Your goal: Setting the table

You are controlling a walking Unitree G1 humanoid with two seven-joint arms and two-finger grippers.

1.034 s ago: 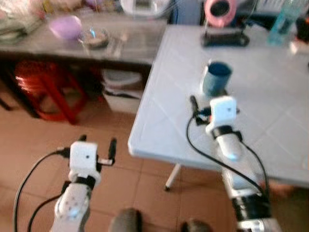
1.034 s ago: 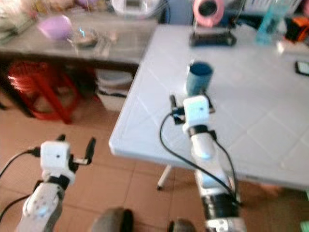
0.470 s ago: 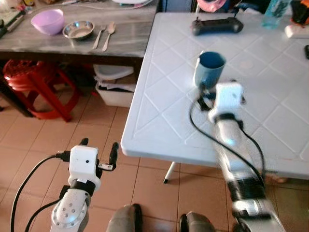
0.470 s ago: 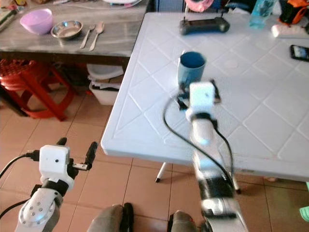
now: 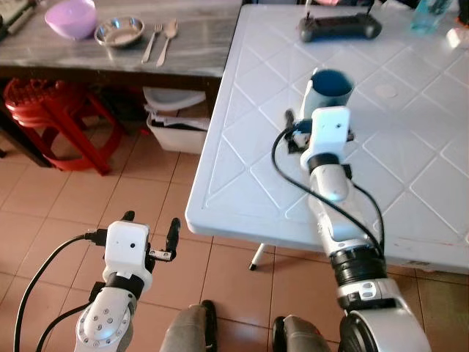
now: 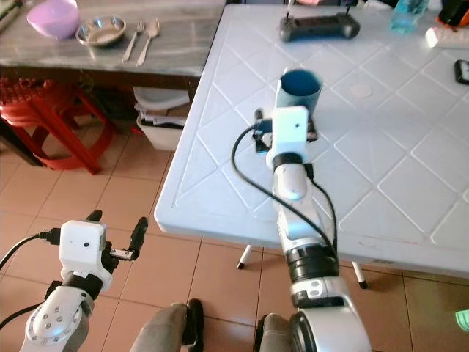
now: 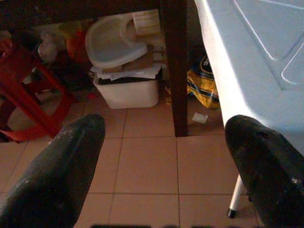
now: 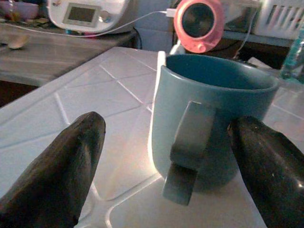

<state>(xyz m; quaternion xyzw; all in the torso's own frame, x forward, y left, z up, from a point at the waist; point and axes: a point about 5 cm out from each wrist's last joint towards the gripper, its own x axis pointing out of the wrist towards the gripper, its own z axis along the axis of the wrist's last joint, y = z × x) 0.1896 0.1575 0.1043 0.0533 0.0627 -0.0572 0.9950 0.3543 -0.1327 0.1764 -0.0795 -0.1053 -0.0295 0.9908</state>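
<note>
Your right pincer (image 8: 166, 156) is reaching over the white tiled surface (image 5: 410, 183) at center right, fingers spread wide either side of the blue mug (image 8: 209, 118), gripping nothing. The mug is standing upright in the upper center. Your left pincer (image 5: 149, 227) is hanging open over the terracotta floor (image 5: 44, 213). A grey surface (image 5: 110, 59) at upper left is carrying a purple bowl (image 5: 70, 17), steel dish (image 5: 119, 31) and cutlery (image 5: 161, 40).

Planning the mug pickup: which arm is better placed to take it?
Right. The right gripper is open over the white table with the blue mug between its fingers, handle facing it. The left gripper hangs at table height over the floor, beside the table.
</note>
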